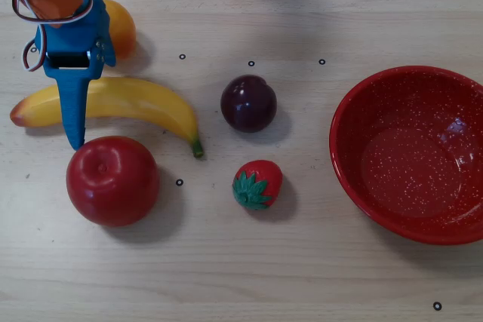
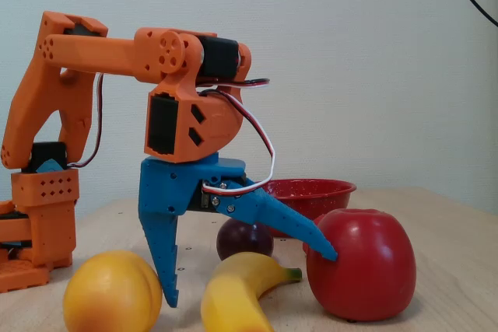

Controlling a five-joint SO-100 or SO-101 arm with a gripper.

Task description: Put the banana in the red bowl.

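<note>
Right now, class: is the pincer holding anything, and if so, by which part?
Nothing is held. The pincer is open, its fingers straddling the banana, which lies on the table.

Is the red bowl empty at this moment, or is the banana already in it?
Empty. The overhead view shows only the speckled inside of the red bowl; the banana lies on the table, far left.

The banana [image 1: 136, 103] lies flat on the tabletop [image 1: 302, 262] at the overhead view's left, curved, glossy yellow, its green stem pointing right. The red bowl [image 1: 355, 179], speckled white, sits upright and empty, well apart at the right edge.
</note>
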